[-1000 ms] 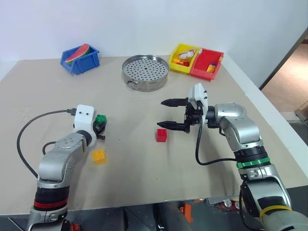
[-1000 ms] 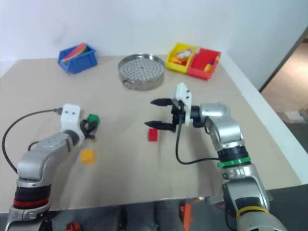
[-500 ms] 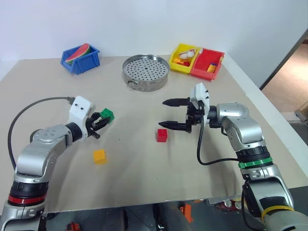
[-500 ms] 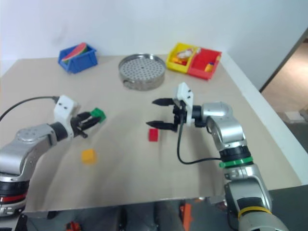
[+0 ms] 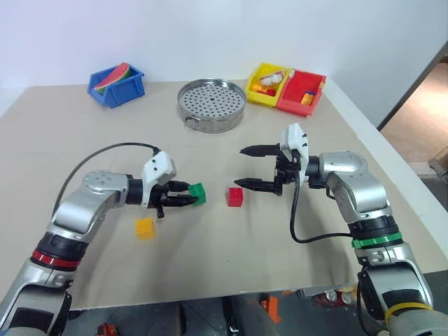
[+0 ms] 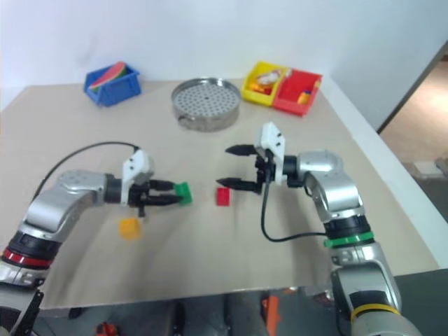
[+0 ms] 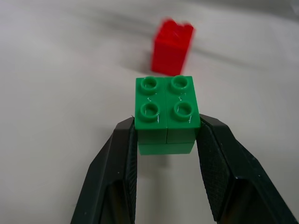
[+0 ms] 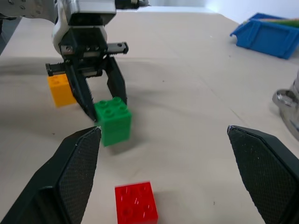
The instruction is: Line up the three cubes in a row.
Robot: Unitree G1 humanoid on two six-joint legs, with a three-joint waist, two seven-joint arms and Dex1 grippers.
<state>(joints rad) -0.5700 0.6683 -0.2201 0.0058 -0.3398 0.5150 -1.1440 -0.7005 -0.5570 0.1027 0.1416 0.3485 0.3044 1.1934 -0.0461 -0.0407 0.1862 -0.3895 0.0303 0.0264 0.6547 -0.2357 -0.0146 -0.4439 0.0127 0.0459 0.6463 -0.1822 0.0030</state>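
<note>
Green studded plastic cube (image 5: pixel 197 193) sits pinched at the left gripper (image 5: pixel 190 197) fingertips, small red studded cube (image 5: pixel 235 197) just past them. Shallow grip could slip or bump red askew; right gripper (image 5: pixel 242 167) hangs spread, empty.

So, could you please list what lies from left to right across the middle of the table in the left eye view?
Yellow cube → left gripper → green cube → red cube → right gripper

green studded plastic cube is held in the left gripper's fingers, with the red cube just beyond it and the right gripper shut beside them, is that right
Not quite: the right gripper is open, its black fingers spread wide with nothing between them, as the left eye view shows. The rest holds: the green studded plastic cube is held in the left gripper, with the red studded plastic cube just beyond it.
</note>
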